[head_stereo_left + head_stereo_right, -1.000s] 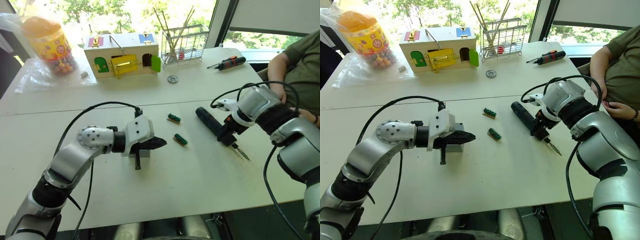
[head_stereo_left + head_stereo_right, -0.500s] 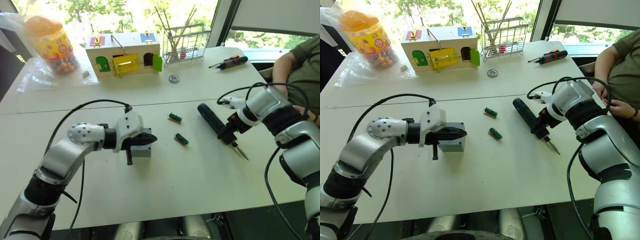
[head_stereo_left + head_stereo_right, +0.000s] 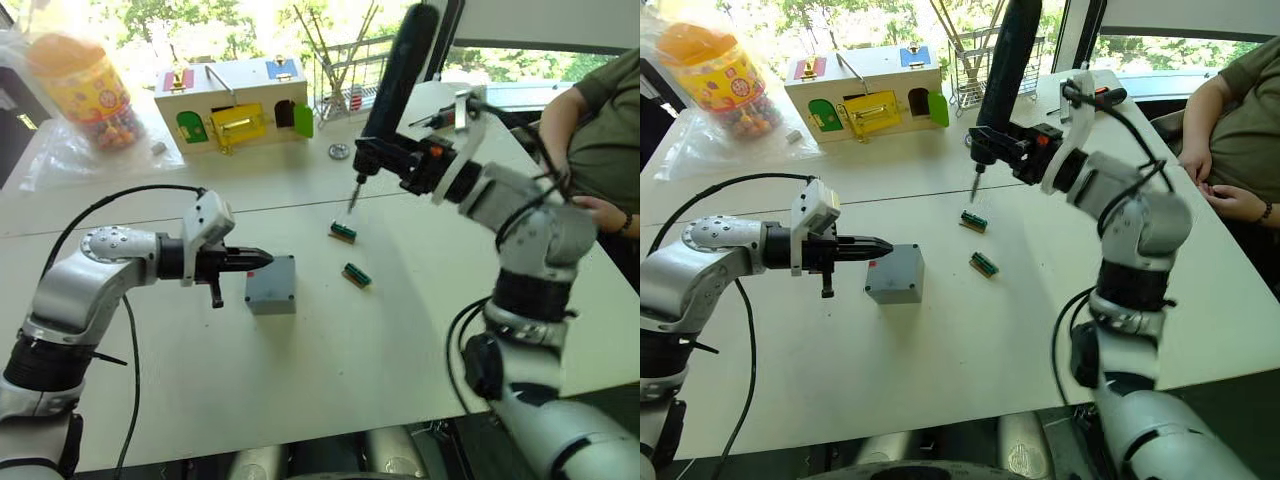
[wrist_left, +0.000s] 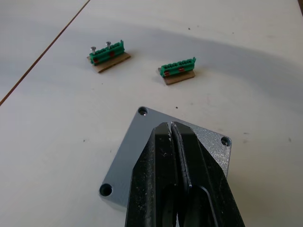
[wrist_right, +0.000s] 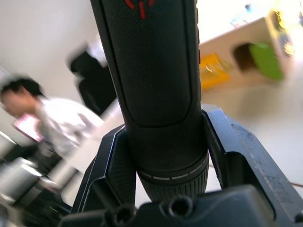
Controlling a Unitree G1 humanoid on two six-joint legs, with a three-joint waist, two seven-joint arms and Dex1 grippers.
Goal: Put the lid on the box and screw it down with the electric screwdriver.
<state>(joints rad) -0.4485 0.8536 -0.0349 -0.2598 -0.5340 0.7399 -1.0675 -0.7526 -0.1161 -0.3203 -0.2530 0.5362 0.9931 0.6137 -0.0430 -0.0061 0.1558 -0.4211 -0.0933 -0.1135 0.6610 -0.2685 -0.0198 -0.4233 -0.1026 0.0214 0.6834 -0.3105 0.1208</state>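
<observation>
right gripper (image 3: 385,160): gripping the screwdriver (image 3: 395,80) upright, mid-table
left gripper (image 3: 262,259): fingers pressed together, empty, hovering beside the box (image 3: 272,285)

The white worktop (image 3: 330,340) carries the box (image 3: 271,285) with the lid (image 4: 142,151) on it, near its middle. Just beside it lie two green terminal blocks (image 3: 357,275). Toward the far edge stand a wooden box with coloured doors (image 3: 230,100), a wire rack (image 3: 345,85), a sweet jar (image 3: 80,90) at the far left corner, and a small metal disc (image 3: 339,152).
</observation>
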